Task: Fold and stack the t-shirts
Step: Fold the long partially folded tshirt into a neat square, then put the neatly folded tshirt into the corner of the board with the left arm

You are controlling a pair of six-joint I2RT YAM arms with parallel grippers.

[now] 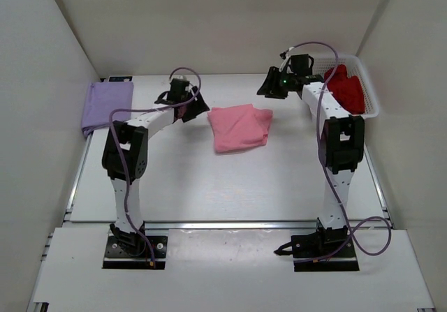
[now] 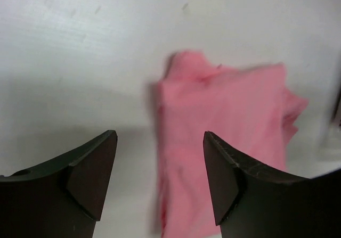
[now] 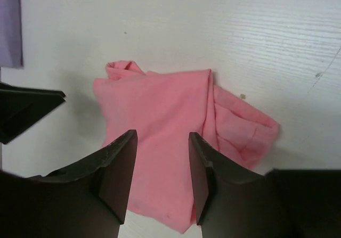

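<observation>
A pink t-shirt lies loosely folded on the table's middle, its right side bunched. At the far left edge rests a folded lavender t-shirt. A dark red t-shirt is heaped in the white basket. My left gripper hovers open just left of the pink shirt, holding nothing. My right gripper hangs open above the pink shirt's far right side, also holding nothing.
The white lattice basket stands at the back right corner against the wall. White walls close the table on the left, back and right. One dark finger of the left arm shows in the right wrist view.
</observation>
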